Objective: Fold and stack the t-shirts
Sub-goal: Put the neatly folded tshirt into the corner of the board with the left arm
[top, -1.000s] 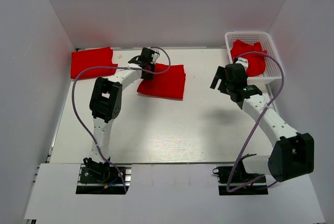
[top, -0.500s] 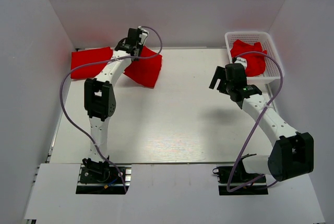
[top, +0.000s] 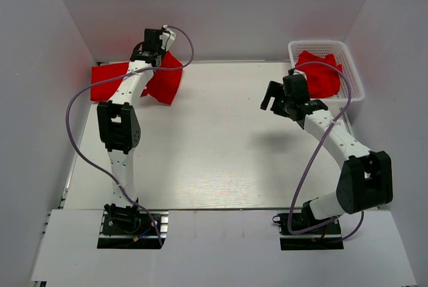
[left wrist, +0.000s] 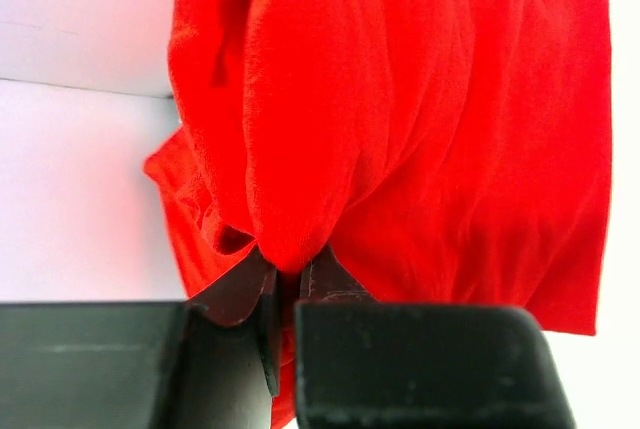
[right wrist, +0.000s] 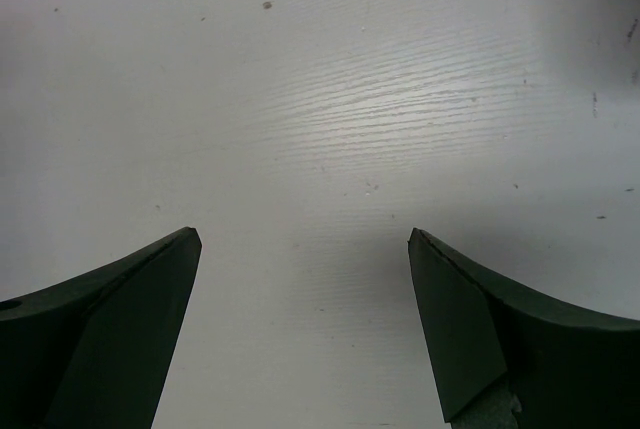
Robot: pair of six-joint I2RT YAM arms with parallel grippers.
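Note:
My left gripper [top: 154, 47] is shut on a folded red t-shirt [top: 166, 81] and holds it lifted at the back left of the table. In the left wrist view the shirt [left wrist: 400, 99] hangs bunched from my closed jaws. A second folded red t-shirt [top: 107, 79] lies flat at the far left, partly under the carried one. More red t-shirts [top: 319, 73] lie in the white basket [top: 353, 83] at the back right. My right gripper [top: 277, 100] is open and empty above bare table [right wrist: 320, 149], left of the basket.
White walls enclose the table on the left, back and right. The left arm's purple cable [top: 77, 133] loops out toward the left wall. The right arm's cable [top: 314, 160] arcs over its links.
My left gripper has carried the folded red shirt from the table's middle back to the far left, over the edge of the lying shirt. My right gripper has shifted slightly left and back.

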